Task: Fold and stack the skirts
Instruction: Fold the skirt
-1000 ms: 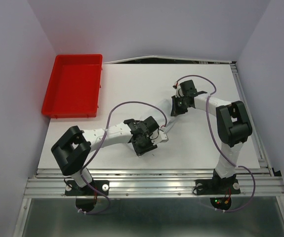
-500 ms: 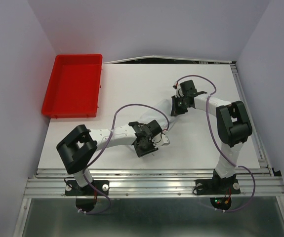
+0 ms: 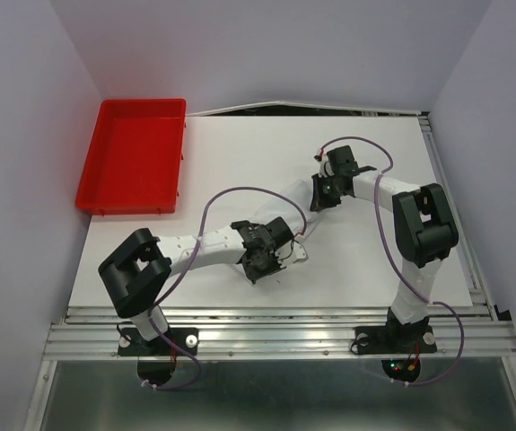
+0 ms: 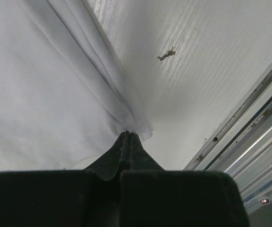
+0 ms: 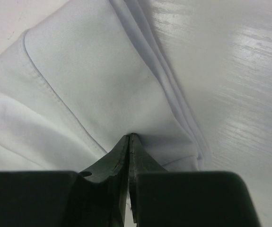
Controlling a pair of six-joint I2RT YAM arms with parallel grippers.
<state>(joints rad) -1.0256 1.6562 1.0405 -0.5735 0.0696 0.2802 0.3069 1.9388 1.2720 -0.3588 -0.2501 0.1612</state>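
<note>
1. Here, the skirt [image 3: 299, 223] lies near the middle of the table [image 3: 240, 153]. In the top view it is a white strip running slantwise from near-left to far-right, hard to tell from the white surface.
2. The left gripper [image 4: 127, 135] is clenched on the near end of the cloth. Its wrist view shows the fingers pinched together on a bunched corner, with layered folds running away from the tips.
3. The right gripper [image 5: 130, 137] is likewise clamped on the far end, its tips closed over a hemmed edge.
4. So the cloth's long axis spans from one pair of jaws to the other. Each end lies straight ahead of its own fingers, and the left gripper is the nearer one.
5. I judge that the next fold turns on this: bringing one held end toward the other would halve the strip along its length.
6. Count: one skirt, two arms, and one red tray [image 3: 132, 157] at the far left, nearer the left arm. No second skirt shows.
</note>
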